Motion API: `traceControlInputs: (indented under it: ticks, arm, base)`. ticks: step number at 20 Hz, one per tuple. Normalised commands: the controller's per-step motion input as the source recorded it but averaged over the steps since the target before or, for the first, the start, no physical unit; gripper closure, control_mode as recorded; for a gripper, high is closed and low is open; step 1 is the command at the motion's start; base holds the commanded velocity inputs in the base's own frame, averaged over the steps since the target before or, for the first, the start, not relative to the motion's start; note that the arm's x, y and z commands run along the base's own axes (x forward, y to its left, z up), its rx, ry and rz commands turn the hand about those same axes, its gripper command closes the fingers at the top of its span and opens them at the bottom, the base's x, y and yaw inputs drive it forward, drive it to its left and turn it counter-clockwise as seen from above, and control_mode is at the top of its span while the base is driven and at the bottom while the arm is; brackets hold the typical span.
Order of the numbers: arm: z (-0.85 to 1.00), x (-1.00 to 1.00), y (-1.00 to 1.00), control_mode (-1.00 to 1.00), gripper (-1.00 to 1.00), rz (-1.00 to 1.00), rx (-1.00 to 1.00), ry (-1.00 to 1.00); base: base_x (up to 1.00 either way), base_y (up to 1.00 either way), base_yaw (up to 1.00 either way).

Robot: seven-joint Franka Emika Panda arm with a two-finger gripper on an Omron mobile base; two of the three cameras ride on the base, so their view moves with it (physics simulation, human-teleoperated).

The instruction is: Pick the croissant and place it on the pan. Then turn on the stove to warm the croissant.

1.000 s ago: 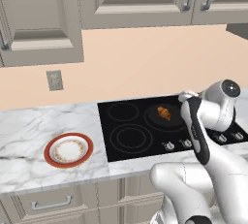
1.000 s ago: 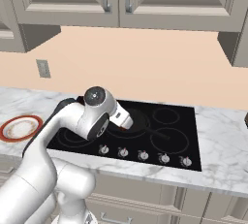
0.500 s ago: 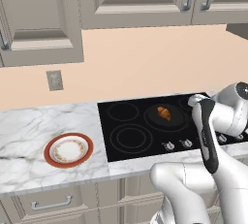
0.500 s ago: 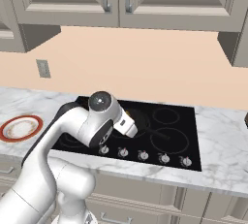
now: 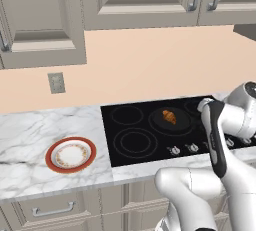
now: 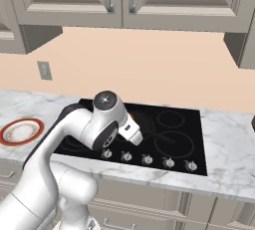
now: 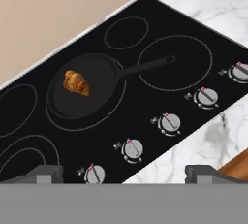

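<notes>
The golden-brown croissant (image 7: 76,83) lies inside the black pan (image 7: 99,75), left of its centre, and it also shows in the left base view as the croissant (image 5: 169,116) in the pan (image 5: 179,123). The pan sits on the middle burner of the black glass stove (image 7: 43,136), handle pointing right. My gripper (image 7: 125,175) hangs open above the stove's front edge, over the row of silver knobs (image 7: 132,149), with nothing between its wide-apart fingertips (image 7: 47,172).
A white plate with a red rim (image 5: 70,154) stands on the marble counter (image 5: 30,135) left of the stove. Wall cabinets hang above. My white arm (image 6: 84,129) hides the stove's left front part in the right base view.
My hand has moved a little to the right and lower, toward the knob row at the stove's front. The croissant and pan have stayed put.
</notes>
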Motion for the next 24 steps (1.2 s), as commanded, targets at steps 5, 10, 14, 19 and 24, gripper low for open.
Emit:
traceControlInputs:
  ticks: [5, 10, 14, 19, 24]
  arm:
    - [-0.04, 0.0, 0.0, -1.0, -1.0, 0.0, 0.0, 0.04]
    - [-0.22, -0.04, -0.14, -1.0, -1.0, 0.0, 0.0, 0.0]
    - [-0.24, 0.0, -0.13, -1.0, -1.0, 0.0, 0.0, 0.0]
    - [-0.22, 0.0, -0.09, -1.0, -1.0, 0.0, 0.0, 0.03]
    - [-0.21, 0.0, -0.1, -1.0, -1.0, 0.0, 0.0, 0.03]
  base:
    - [0.0, 0.0, 0.0]
    - [0.0, 0.0, 0.0]
    - [0.0, 0.0, 0.0]
    - [0.0, 0.0, 0.0]
    - [0.0, 0.0, 0.0]
